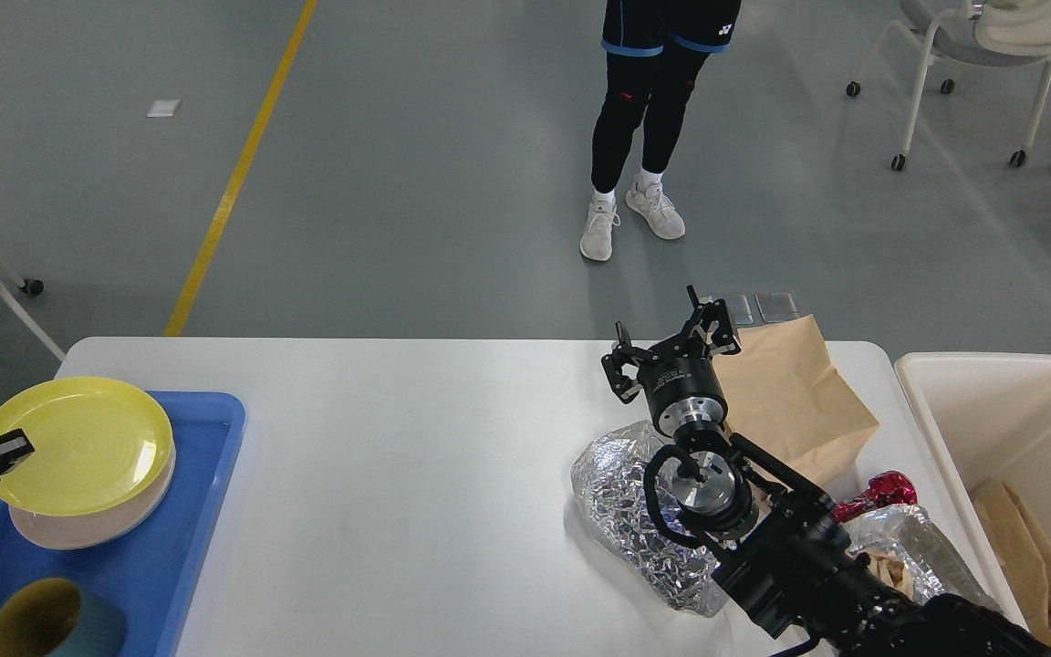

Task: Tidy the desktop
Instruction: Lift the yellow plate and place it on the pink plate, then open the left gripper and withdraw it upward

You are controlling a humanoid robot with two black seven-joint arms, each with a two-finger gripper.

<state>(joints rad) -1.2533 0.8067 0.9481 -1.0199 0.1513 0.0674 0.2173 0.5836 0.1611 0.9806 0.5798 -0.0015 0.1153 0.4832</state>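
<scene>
Head view: the scene, told from the left side to the right side.
Left gripper (7, 449): it sits at the far left edge, and its fingers pinch the left rim of the round yellow plastic plate (78, 444).
Yellow plate: it is held in the air above the round white plate (97, 522), which rests inside the flat blue plastic tray (202, 511).
Cup: a round dark teal cup with a yellow inside (51, 622) stands in the tray, near the bottom edge.
Desktop: the big white tabletop with rounded corners (398, 474) fills the middle, and the tray sits on its left end.
How the desktop handles: it looks hard, smooth and slippery, and too big and heavy to lift, so only the small things on it should be picked up.
Foil: a crumpled shiny silver foil lump (621, 511) lies on the right part of the desktop.
Right gripper (670, 351): its fingers are spread apart and hold nothing, and it floats above the foil and beside the bag.
Bag: a flat brown paper bag (790, 401) lies just behind the foil, and it looks light and soft.
Wrapper: a small shiny red wrapper (881, 493) lies near the bag.
Bin: a cream-white plastic bin (991, 392) stands just past the right end of the desktop.
</scene>
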